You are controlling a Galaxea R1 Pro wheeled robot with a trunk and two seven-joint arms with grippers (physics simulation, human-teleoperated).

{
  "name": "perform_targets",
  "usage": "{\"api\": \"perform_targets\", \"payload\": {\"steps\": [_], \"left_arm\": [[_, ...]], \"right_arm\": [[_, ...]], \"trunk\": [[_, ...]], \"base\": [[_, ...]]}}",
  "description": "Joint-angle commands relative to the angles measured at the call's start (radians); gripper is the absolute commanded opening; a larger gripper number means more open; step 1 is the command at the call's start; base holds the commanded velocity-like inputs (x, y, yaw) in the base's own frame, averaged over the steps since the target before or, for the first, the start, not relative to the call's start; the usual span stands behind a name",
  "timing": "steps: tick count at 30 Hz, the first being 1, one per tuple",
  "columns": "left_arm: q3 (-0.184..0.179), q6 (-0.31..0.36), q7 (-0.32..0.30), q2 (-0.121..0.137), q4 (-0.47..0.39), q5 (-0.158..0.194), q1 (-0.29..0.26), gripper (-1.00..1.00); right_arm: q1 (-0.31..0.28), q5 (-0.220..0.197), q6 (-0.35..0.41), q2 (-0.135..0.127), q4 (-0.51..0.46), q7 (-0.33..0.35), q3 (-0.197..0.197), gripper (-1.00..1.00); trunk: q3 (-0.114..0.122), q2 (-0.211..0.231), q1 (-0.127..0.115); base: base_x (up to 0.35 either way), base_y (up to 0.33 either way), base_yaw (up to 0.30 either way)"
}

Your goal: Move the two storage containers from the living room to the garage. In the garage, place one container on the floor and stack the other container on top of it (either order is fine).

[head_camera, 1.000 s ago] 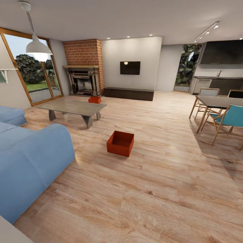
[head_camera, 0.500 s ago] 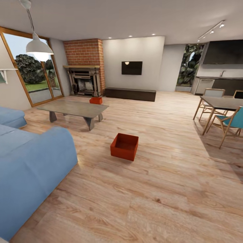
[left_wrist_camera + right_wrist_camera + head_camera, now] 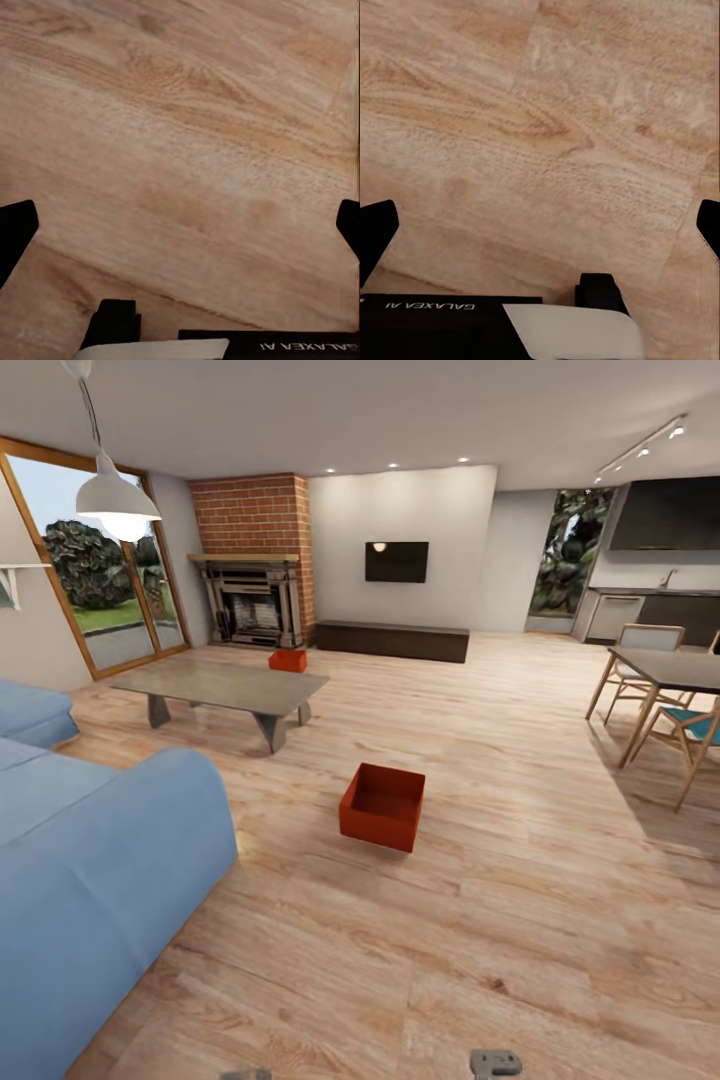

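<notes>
— What has changed?
— My view has shifted; the near bin point(image 3: 383, 806) now sits lower in the middle of the frame, so I judge I am closing on it; the far bin point(image 3: 288, 660) lies upper left, beyond the coffee table point(image 3: 225, 687).
— And your grippers?
— Both the left gripper point(image 3: 180, 225) and the right gripper point(image 3: 540, 225) have their fingers spread wide over bare wood floor point(image 3: 520, 920), holding nothing; both bins lie well ahead of them.

A home's open living room: a blue sofa point(image 3: 90, 860) near left, a brick fireplace point(image 3: 252, 560) and wall television point(image 3: 396, 561) far off, dining chairs point(image 3: 690, 735) right, light wood plank flooring point(image 3: 500, 920) throughout.
</notes>
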Motion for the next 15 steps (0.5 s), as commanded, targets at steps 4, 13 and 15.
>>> {"api": "perform_targets", "payload": {"steps": [4, 13, 15], "left_arm": [[0.009, 0.046, -0.006, 0.001, -0.169, 0.001, -0.013, 1.0], [0.004, 0.268, 0.004, -0.003, -0.622, -0.002, 0.022, 1.0], [-0.005, 0.245, 0.007, -0.003, -0.583, -0.004, 0.024, 1.0]], "right_arm": [[-0.006, 0.003, -0.003, -0.003, -0.001, -0.004, 0.001, 1.0], [-0.018, 0.0, -0.067, -0.007, 0.0, 0.005, 0.0, 1.0], [-0.018, 0.0, -0.092, -0.007, 0.003, 0.008, 0.001, 1.0]], "trunk": [[-0.001, 0.0, 0.0], [-0.001, 0.0, 0.0], [-0.001, 0.0, 0.0]], "base": [[0.251, 0.195, 0.0], [0.204, 0.182, 0.0], [0.208, 0.152, -0.006]]}}
